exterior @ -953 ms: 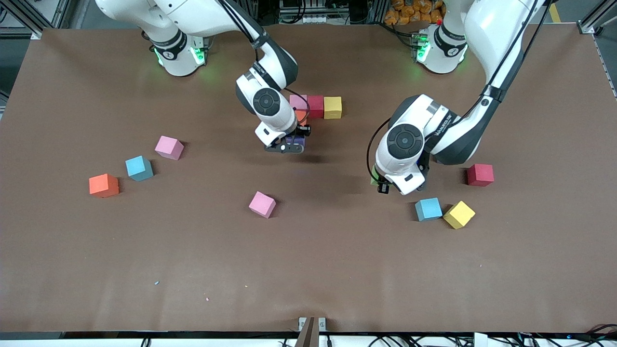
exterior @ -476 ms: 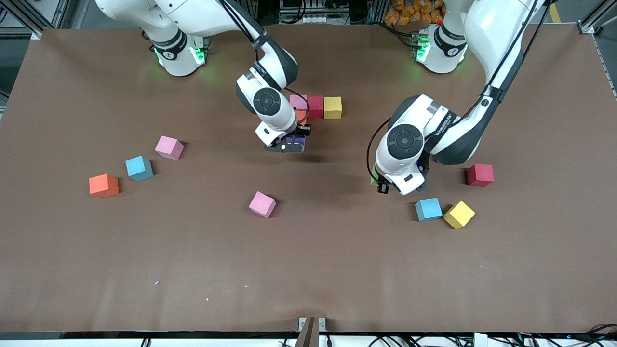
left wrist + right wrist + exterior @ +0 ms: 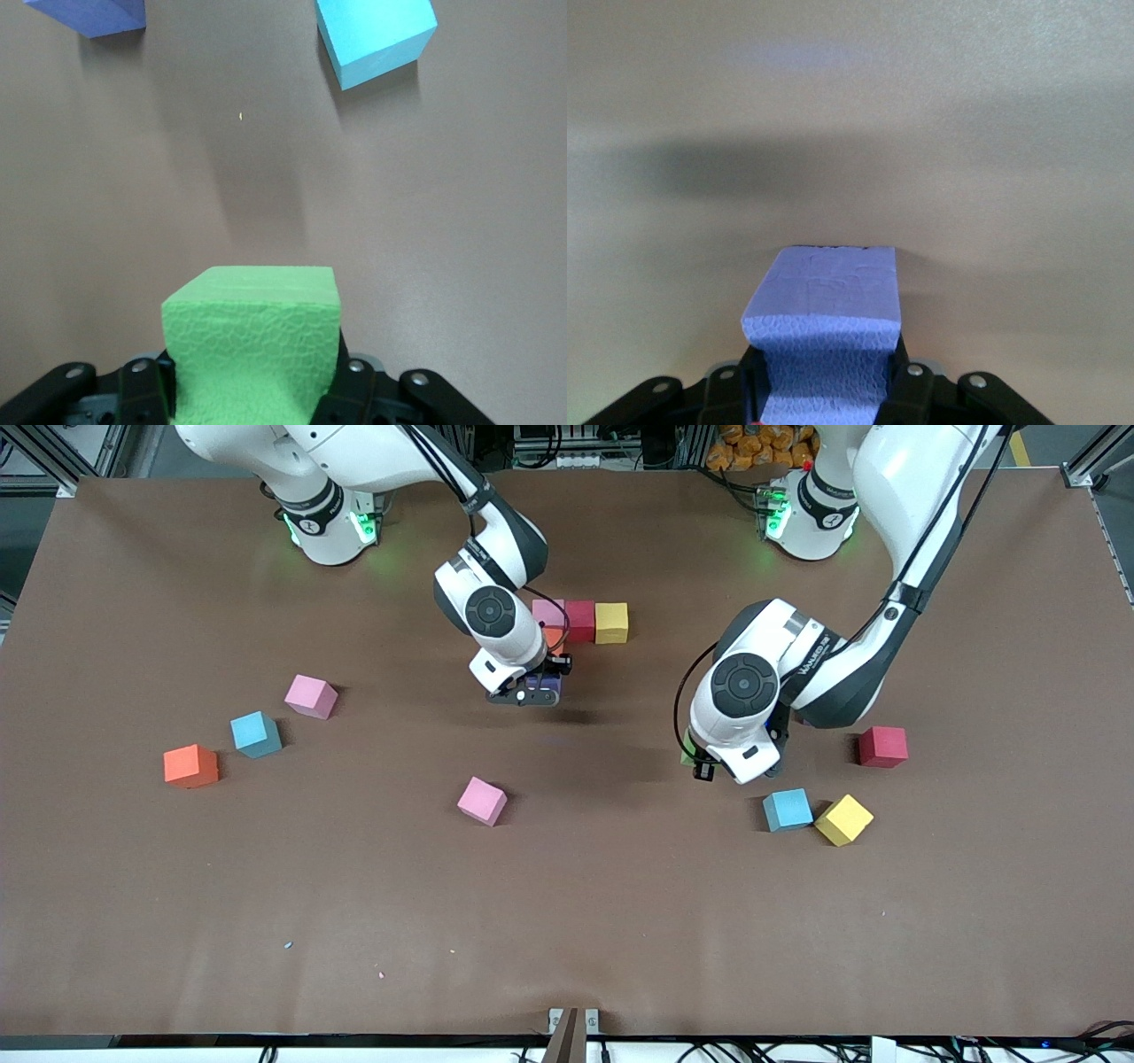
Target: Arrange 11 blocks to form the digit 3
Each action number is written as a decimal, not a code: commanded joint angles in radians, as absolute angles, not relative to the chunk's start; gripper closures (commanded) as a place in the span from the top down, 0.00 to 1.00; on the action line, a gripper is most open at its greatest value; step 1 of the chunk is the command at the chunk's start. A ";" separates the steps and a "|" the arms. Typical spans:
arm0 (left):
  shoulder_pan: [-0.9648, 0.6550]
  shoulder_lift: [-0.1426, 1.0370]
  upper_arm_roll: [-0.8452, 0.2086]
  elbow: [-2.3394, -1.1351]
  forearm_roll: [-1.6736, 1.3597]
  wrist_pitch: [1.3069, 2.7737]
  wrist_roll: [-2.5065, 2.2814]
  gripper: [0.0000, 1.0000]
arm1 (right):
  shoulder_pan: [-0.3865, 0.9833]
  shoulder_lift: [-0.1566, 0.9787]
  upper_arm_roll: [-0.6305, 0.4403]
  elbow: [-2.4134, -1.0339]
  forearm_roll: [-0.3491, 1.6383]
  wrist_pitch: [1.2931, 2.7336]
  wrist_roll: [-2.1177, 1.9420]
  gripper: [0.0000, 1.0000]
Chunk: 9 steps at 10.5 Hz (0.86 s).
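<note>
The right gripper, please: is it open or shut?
Shut: the right gripper clamps the purple block between its fingers.

green block (image 3: 252, 341), purple block (image 3: 826, 332), brown table (image 3: 620, 921), white arms (image 3: 850, 664)

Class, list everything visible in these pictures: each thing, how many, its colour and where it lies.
Table: one, brown.
Pink blocks: three; one in a row with red and yellow, one mid-table, one toward the right arm's end.
Red blocks: two; row, left arm's end.
Yellow blocks: two; row, beside blue.
Orange blocks: two; against the row, half hidden; right arm's end.
Blue blocks: two.
Purple blocks: two; one held, one on the table.
Green block: one, held.
Right hand: shut on purple.
Left hand: shut on green.
</note>
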State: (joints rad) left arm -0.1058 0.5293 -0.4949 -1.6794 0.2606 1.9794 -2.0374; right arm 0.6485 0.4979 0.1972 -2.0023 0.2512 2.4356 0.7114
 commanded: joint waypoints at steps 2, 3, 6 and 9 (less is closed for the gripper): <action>-0.107 0.541 -0.499 -1.658 0.282 1.957 -2.037 0.29 | 0.637 0.497 0.210 -2.036 0.235 2.459 0.707 0.00; -0.109 0.541 -0.499 -1.658 0.282 1.957 -2.037 0.29 | 0.637 0.499 0.210 -2.036 0.235 2.459 0.707 0.00; -0.107 0.541 -0.499 -1.658 0.284 1.959 -2.034 0.29 | 0.635 0.500 0.210 -2.036 0.233 2.459 0.707 0.00; -0.107 0.541 -0.499 -1.658 0.285 1.957 -2.034 0.28 | 0.634 0.503 0.209 -2.033 0.232 2.461 0.687 0.00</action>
State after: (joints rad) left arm -0.1064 0.5302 -0.4949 -1.6794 0.2606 1.9794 -2.0374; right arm 0.6481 0.4979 0.1974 -2.0025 0.2488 2.4361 0.7043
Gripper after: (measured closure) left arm 0.436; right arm 0.471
